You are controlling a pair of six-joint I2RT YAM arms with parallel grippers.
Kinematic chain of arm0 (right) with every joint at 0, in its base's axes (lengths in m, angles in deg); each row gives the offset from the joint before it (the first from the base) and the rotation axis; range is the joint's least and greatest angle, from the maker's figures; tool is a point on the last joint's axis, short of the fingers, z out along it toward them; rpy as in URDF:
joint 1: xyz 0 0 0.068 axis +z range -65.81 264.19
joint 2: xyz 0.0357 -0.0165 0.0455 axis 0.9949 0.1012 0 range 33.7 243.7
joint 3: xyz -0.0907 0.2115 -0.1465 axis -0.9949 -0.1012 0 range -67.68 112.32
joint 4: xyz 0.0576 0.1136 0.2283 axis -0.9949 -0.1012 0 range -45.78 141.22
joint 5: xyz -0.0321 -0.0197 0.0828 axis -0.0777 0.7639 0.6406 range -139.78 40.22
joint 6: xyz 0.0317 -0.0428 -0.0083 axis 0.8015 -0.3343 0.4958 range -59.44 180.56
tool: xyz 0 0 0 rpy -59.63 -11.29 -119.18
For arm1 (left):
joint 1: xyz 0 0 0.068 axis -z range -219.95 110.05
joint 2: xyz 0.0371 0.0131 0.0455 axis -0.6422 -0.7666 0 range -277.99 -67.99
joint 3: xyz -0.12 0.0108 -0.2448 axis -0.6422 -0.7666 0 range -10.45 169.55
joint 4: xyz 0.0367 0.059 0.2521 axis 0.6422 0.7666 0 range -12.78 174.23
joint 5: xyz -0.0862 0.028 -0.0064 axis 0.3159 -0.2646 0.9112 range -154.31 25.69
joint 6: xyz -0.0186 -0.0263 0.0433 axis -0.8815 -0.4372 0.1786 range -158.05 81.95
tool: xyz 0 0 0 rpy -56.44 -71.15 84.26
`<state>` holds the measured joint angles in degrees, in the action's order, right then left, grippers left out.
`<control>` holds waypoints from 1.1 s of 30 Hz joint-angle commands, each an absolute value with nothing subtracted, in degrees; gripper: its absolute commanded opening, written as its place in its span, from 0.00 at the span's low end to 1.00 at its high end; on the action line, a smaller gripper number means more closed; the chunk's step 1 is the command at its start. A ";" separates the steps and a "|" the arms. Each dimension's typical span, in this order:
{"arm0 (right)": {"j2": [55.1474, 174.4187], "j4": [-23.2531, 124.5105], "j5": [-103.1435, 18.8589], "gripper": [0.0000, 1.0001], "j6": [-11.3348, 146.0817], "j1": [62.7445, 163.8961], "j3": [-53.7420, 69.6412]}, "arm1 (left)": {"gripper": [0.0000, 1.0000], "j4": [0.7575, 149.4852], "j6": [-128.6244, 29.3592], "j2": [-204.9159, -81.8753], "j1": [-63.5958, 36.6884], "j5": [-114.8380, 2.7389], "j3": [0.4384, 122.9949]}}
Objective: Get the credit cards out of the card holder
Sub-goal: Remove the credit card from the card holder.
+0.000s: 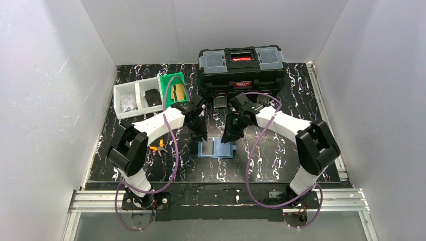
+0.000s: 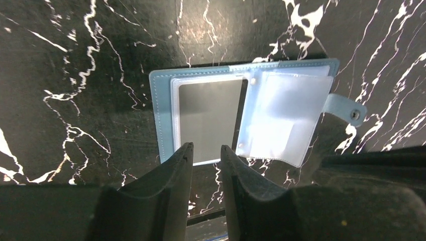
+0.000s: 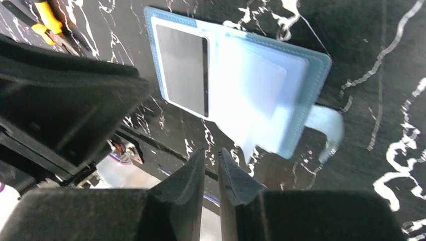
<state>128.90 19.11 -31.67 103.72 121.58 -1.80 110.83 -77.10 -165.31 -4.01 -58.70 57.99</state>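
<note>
Probably light, stiff and slick, the dark card [image 2: 208, 118] lies in a floppy sleeve [image 2: 175, 120] of the open holder [image 1: 206, 149], mid-frame; pinch its free edge. Slightly parted and empty, left gripper [image 2: 207, 153] and right gripper [image 3: 211, 158] hover.

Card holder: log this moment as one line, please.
card holder open flat | dark card inside, not yet removed | left gripper jaws parted, empty | right gripper jaws narrowly parted, empty
</note>
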 commanded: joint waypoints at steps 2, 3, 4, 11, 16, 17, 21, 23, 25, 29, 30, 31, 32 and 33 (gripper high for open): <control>133.88 22.95 -27.23 0.23 105.83 122.38 2.39 | 0.22 111.62 -74.05 -166.35 -3.56 -55.99 56.65; 134.84 23.39 -26.85 0.23 106.09 122.42 2.51 | 0.21 111.26 -74.18 -166.66 -3.55 -56.37 56.27; 135.67 23.85 -26.57 0.23 106.23 122.40 2.54 | 0.19 110.91 -74.31 -166.84 -3.49 -56.79 55.92; 140.28 25.63 -24.79 0.23 106.26 122.50 2.37 | 0.16 109.21 -74.22 -168.21 -3.48 -59.08 54.78; 141.00 26.51 -24.43 0.23 106.34 122.51 1.76 | 0.13 108.87 -74.38 -169.00 -3.54 -60.01 54.60; 141.05 26.52 -24.39 0.23 106.35 122.47 1.75 | 0.13 108.72 -74.38 -169.14 -3.51 -60.23 54.47; 141.13 26.74 -24.30 0.23 106.25 122.51 1.75 | 0.10 108.44 -74.48 -169.13 -3.51 -61.50 53.77; 141.50 26.98 -24.15 0.23 106.26 122.51 1.75 | 0.09 108.37 -74.44 -169.06 -3.49 -62.05 53.78; 142.11 27.20 -23.88 0.23 106.26 122.59 1.75 | 0.08 108.34 -74.50 -169.15 -3.55 -62.41 53.78; 143.03 27.74 -23.44 0.23 106.44 122.74 1.66 | 0.05 108.26 -74.37 -169.80 -3.56 -62.48 53.71; 143.21 27.89 -23.35 0.23 106.44 122.75 1.64 | 0.04 108.25 -74.35 -170.03 -3.55 -62.49 53.71; 143.36 27.99 -23.27 0.23 106.51 122.72 1.66 | 0.02 108.25 -74.40 -170.26 -3.52 -62.47 53.72; 143.50 27.94 -23.20 0.23 106.52 122.73 1.74 | 0.02 108.25 -74.40 -170.25 -3.55 -62.53 53.67; 143.60 27.96 -23.15 0.23 106.53 122.73 1.81 | 0.01 108.25 -74.52 -170.17 -3.56 -62.68 53.57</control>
<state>143.15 26.86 -24.72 105.97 122.43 0.61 107.38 -74.91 -169.24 -3.59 -60.56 54.58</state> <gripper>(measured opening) 0.231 0.025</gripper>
